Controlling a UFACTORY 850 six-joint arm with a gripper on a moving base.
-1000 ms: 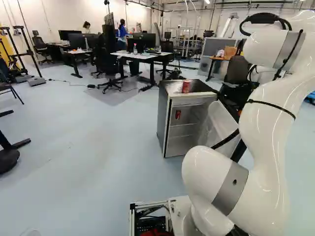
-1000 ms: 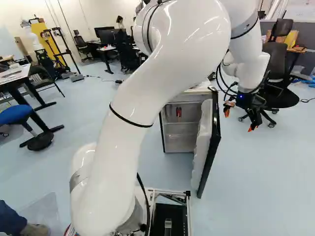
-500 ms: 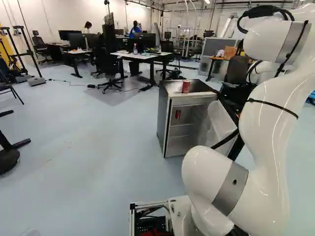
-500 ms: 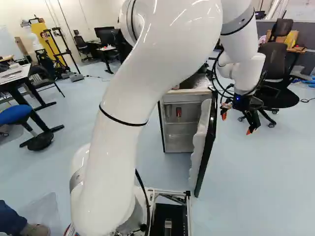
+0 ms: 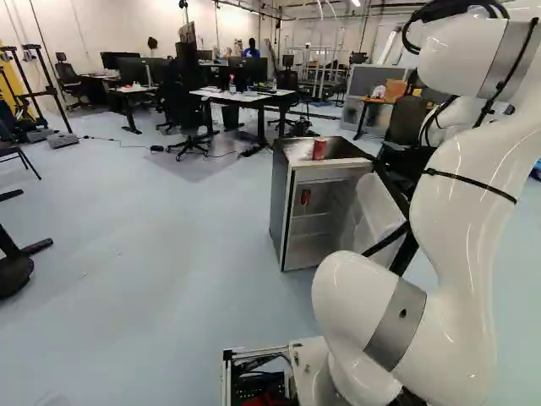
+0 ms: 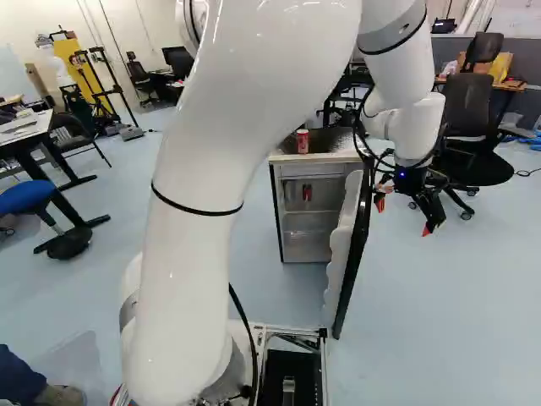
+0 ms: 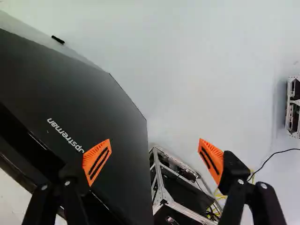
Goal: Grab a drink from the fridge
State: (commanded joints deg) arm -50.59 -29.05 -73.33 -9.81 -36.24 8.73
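Observation:
In the right base view my gripper hangs on the hinge side of the fridge, beyond the outer face of the swung-out fridge door. The wrist view shows the gripper open, with nothing between its fingers; one finger overlaps the dark door face, and I cannot tell whether they touch. A red can stands inside the fridge on an upper shelf. Another red can stands on the fridge top.
An office chair stands behind the gripper. Desks with monitors are farther back. At the left of the right base view are a blue stool and a table. Near the gripper, the wrist view shows the base's metal frame.
The arm has shifted left in the right base view, uncovering the can on the fridge top. The gripper has moved slightly left with it. The door has shifted slightly left too. The base has stayed put.

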